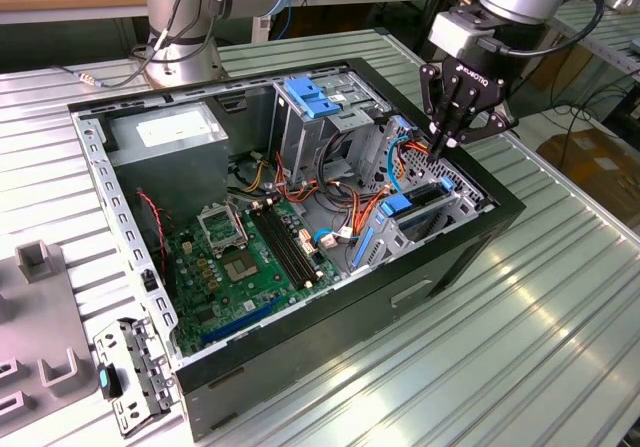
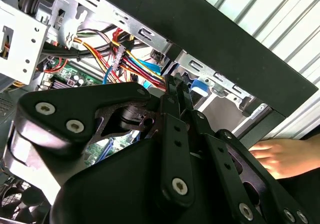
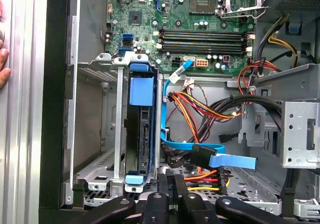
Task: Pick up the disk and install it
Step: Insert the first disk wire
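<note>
My end effector (image 1: 438, 150), fingers nearly together and probably holding something thin, hovers over the disk (image 3: 136, 134) seated edge-up in its cage—stiff, probably heavy, shock-sensitive, best gripped by its blue rails.

A ribbed metal table (image 1: 520, 327) carries the open computer case (image 1: 330, 337) at its centre. At about eight o'clock from the case lie a grey fixture block (image 1: 40, 317) and a small perforated metal bracket (image 1: 130, 372).
</note>
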`<action>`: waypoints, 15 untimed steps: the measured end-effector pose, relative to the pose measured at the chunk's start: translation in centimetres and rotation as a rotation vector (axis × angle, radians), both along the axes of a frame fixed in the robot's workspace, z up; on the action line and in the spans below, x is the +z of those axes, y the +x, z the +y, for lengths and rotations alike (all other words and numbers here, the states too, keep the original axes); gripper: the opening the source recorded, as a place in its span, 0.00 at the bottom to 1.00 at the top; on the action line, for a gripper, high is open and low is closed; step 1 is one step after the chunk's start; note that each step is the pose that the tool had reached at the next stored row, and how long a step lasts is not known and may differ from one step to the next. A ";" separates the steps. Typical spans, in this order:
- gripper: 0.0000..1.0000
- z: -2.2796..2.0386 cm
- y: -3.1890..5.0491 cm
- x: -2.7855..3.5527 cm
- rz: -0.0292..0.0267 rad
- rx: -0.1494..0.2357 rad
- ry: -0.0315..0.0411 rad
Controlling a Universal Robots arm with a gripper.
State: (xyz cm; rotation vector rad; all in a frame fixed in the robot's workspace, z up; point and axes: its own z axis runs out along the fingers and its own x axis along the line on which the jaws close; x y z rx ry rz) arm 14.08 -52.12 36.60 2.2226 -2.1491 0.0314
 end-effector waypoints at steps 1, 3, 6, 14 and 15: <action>0.17 0.00 0.00 0.00 0.0000 -0.002 -0.0001; 0.17 0.00 0.00 0.00 0.0000 -0.014 -0.0001; 0.17 0.00 0.00 -0.05 0.0000 -0.061 0.0000; 0.17 0.00 -0.57 -0.45 0.0001 -0.149 -0.0001; 0.17 0.00 -0.73 -0.46 0.0000 -0.149 0.0000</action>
